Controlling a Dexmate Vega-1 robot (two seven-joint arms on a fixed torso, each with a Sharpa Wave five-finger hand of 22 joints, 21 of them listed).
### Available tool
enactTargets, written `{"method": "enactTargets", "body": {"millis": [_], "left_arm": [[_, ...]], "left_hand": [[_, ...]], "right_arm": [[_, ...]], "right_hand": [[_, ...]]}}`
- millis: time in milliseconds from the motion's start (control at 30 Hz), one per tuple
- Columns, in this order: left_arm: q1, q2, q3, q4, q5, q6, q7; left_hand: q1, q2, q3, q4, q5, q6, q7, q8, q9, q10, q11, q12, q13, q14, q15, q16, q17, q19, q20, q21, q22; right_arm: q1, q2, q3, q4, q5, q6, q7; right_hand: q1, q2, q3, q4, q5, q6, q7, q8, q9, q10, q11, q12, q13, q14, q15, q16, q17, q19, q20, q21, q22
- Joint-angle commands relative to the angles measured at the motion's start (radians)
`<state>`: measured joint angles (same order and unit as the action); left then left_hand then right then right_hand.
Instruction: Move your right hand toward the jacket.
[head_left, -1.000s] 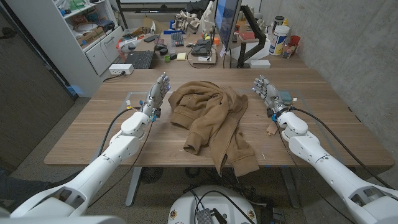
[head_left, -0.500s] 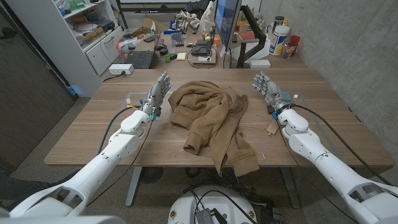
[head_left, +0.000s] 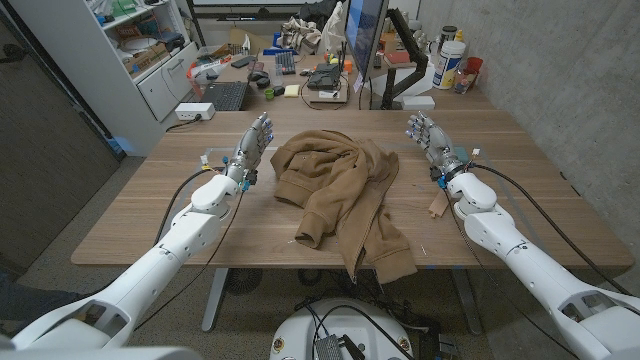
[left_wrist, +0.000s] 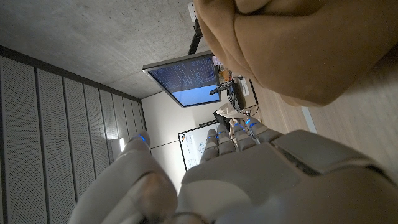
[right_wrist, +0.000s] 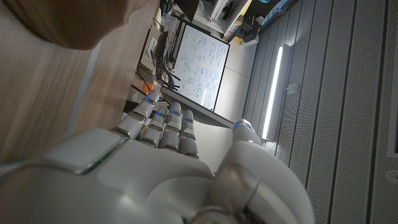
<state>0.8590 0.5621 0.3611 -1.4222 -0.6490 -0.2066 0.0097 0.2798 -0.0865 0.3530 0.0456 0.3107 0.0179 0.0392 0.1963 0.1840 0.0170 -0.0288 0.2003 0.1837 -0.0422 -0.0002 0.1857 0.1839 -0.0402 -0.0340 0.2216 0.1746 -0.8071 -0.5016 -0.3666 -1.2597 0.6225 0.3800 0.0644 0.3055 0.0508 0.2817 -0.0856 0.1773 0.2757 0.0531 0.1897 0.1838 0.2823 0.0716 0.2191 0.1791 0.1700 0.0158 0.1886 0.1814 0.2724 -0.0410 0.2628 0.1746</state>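
Position change over 1 second: right hand (head_left: 430, 140) slightly higher, no nearer the jacket (head_left: 340, 195); left hand (head_left: 252, 150) near unchanged. Jacket: brown, crumpled at mid-table (head_left: 150, 215), between both hands, touching neither. Fingers: both hands extended upward, apart, holding nothing. Step, as judged: hands hovering beside the jacket, gap remaining. Next move calls for travel of the right hand inward toward the jacket's collar side.
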Motion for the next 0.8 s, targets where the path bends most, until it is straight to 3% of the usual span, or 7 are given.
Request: {"method": "enactTargets", "body": {"millis": [33, 567, 800], "left_arm": [[0.005, 0.015, -0.009, -0.017, -0.005, 0.010, 0.000], [0.004, 0.022, -0.010, -0.027, -0.008, 0.027, 0.003], [0.010, 0.024, -0.016, -0.038, -0.014, 0.030, 0.010]], "left_hand": [[0.005, 0.005, 0.001, 0.005, 0.007, 0.006, 0.001, 0.005, 0.002, 0.002, 0.000, 0.003, 0.005, -0.007, 0.000, 0.001, 0.001, -0.009, -0.023, -0.003, 0.005], [0.008, 0.010, 0.000, 0.005, 0.008, 0.015, 0.001, 0.007, 0.002, 0.003, 0.001, 0.003, 0.005, -0.008, 0.001, 0.001, 0.001, -0.014, -0.018, -0.008, 0.006], [0.009, 0.013, 0.000, 0.005, 0.008, 0.016, 0.000, 0.007, 0.002, 0.001, 0.001, 0.003, 0.005, -0.010, 0.002, 0.001, 0.001, -0.017, -0.016, -0.010, 0.006]], "right_arm": [[0.008, 0.022, 0.005, 0.050, -0.012, 0.081, 0.015], [0.020, 0.023, -0.008, 0.050, -0.048, 0.116, 0.017], [0.021, 0.016, -0.011, 0.042, -0.072, 0.142, 0.015]], "right_hand": [[0.010, -0.013, 0.002, -0.009, 0.005, 0.013, -0.014, 0.012, 0.003, 0.013, -0.009, 0.006, 0.005, 0.009, -0.009, 0.002, 0.000, 0.001, -0.001, -0.004, 0.005], [0.008, -0.025, -0.004, -0.015, 0.009, 0.030, -0.030, 0.014, 0.003, 0.022, -0.017, 0.007, 0.005, 0.013, -0.017, 0.001, 0.001, 0.000, 0.000, -0.014, 0.005], [0.008, -0.026, -0.005, -0.015, 0.010, 0.033, -0.022, 0.015, 0.003, 0.024, -0.018, 0.007, 0.005, 0.016, -0.018, 0.002, 0.001, 0.001, 0.000, -0.016, 0.006]]}}
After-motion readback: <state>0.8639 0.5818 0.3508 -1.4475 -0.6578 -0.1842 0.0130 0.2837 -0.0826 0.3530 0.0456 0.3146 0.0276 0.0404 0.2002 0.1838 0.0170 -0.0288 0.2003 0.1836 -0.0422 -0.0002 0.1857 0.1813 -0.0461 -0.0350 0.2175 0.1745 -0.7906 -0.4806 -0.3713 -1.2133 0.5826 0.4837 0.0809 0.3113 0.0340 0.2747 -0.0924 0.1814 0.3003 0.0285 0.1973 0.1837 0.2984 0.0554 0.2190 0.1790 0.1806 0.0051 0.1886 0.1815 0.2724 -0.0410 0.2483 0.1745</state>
